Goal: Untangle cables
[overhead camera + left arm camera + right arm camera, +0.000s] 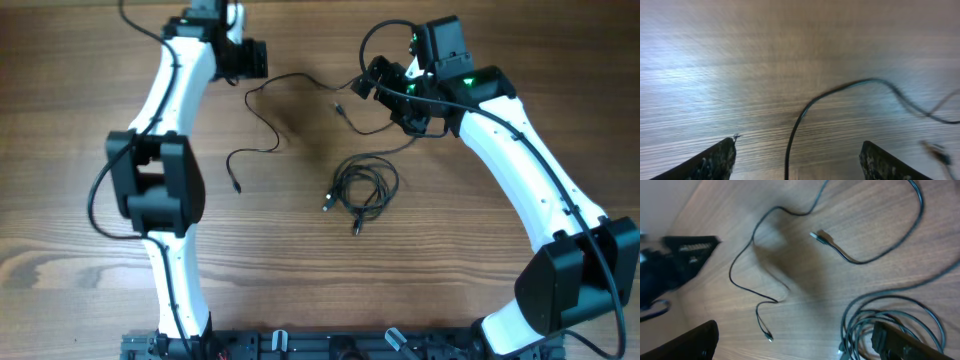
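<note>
1. A wooden table (450, 260) with fine horizontal grain, seen from above. Two robot arms in smooth white shells with black joints reach in from the near edge.
2. The cables are thin, black and limp, and all lie flat on the wood between the two grippers.
3. One loose strand (292, 75) arcs out from below the right gripper, then wanders towards the near edge in soft bends. It ends in a small plug.
4. A second strand (370, 131) starts at a small metal-tipped plug near the table's middle. It curves towards the right gripper (385, 90), and its far end disappears under that arm.
5. A small coil (385, 175) of several round loops lies nearer the front edge, with two plug ends poking out.
6. In the left wrist view the left gripper (799, 145) is spread wide. Its dark, rough-surfaced fingers are cut off at the bottom corners. The loose strand (805, 107) curves across the wood between them, untouched. The picture is motion-blurred, and a small object at the right edge is too smeared to identify.
7. In the right wrist view the right gripper (796, 327) is also spread wide and holds nothing. The coil (852, 330) lies partly hidden behind one finger. Both strands (755, 230) (855, 261) run off the top edge.
</note>
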